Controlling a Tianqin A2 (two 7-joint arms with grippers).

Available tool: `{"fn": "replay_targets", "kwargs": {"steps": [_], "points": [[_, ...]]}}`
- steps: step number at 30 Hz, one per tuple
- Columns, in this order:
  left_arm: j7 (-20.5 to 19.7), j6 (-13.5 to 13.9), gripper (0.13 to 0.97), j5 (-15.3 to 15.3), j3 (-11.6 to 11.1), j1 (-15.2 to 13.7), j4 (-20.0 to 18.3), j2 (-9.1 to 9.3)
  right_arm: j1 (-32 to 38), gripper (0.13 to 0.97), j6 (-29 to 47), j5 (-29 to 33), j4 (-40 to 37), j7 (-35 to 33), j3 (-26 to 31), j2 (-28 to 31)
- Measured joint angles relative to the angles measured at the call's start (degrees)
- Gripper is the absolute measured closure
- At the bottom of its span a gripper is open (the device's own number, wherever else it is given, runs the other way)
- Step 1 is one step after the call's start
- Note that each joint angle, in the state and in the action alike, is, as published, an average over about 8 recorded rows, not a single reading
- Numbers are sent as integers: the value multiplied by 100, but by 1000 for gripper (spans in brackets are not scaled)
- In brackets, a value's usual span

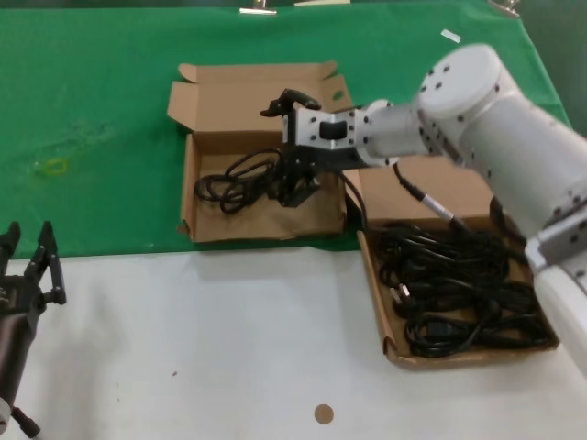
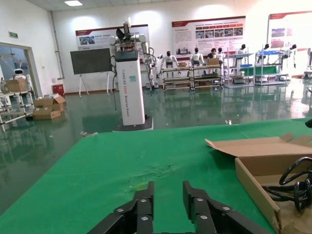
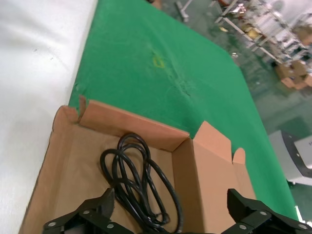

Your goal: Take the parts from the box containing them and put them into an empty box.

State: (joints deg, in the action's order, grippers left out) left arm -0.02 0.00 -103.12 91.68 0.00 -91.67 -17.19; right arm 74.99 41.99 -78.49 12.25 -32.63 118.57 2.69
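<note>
One black cable bundle [image 1: 234,183] [image 3: 131,170] lies on the floor of the left cardboard box [image 1: 248,226] [image 3: 58,175], the box that holds nothing else. My right gripper [image 1: 298,186] [image 3: 170,199] hangs low over that bundle's right end, open wide, its fingers spread on either side of the cable. The right cardboard box [image 1: 371,275] is packed with several black cable bundles [image 1: 459,284]. My left gripper [image 1: 27,261] [image 2: 168,190] waits nearly closed at the table's near left corner, holding nothing. The left box [image 2: 253,180] and its cable [image 2: 295,183] show at the edge of the left wrist view.
The left box's lid [image 1: 248,92] stands open at the back with its side flaps up. The right box straddles the border between the green cloth [image 1: 92,110] and the white table surface [image 1: 183,348]. A small brown disc [image 1: 323,413] lies near the front edge.
</note>
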Motion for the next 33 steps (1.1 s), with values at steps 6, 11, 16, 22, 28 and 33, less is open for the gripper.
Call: {"fn": "replay_targets", "kwargs": {"steps": [6,11,16,22,28,33], "points": [[0,0,804,0,0,0,0,0,-679,284,-383,-224,723,297,-245,131],[0,0,710,0,0,0,0,0,-1254,220,-705,-413,1333,547,-451,243],[2,0,682,0,0,0,0,0,-1826,162,-1022,-600,1938,794,-656,353],[3,0,517,0,0,0,0,0,-2505,148,-1402,-823,2656,1089,-900,484],[1,0,394,0,0,0,0,0,-3188,132,-1784,-1047,3380,1386,-1145,616],[1,0,298,0,0,0,0,0,-3752,129,-2103,-1234,3977,1633,-1347,726]]}}
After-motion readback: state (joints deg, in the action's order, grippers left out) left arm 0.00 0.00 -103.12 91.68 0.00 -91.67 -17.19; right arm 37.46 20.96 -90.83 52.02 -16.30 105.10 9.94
